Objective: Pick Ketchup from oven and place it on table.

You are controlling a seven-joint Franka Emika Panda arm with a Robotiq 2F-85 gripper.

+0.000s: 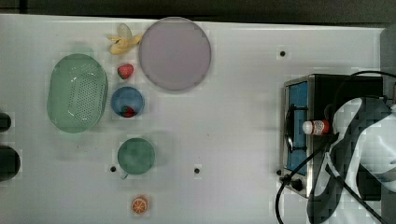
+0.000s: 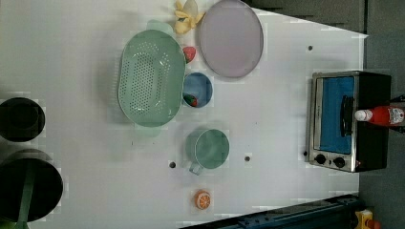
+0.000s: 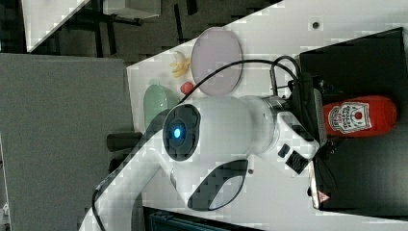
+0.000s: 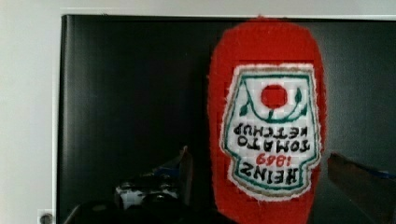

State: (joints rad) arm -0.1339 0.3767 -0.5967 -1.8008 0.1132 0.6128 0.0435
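ketchup (image 4: 266,121) atop oven (image 2: 351,119), open gripper (image 4: 259,170) astride.

In the top view, the arm (image 1: 355,154) is covering much of the oven (image 1: 299,121) roof and the Ketchup (image 1: 316,127) body. The wrist view's edge is cutting off the bottle's cap end. The left view's right edge is clipping the bottle's base.

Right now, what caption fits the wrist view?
Open gripper straddling the Ketchup bottle on the black oven.
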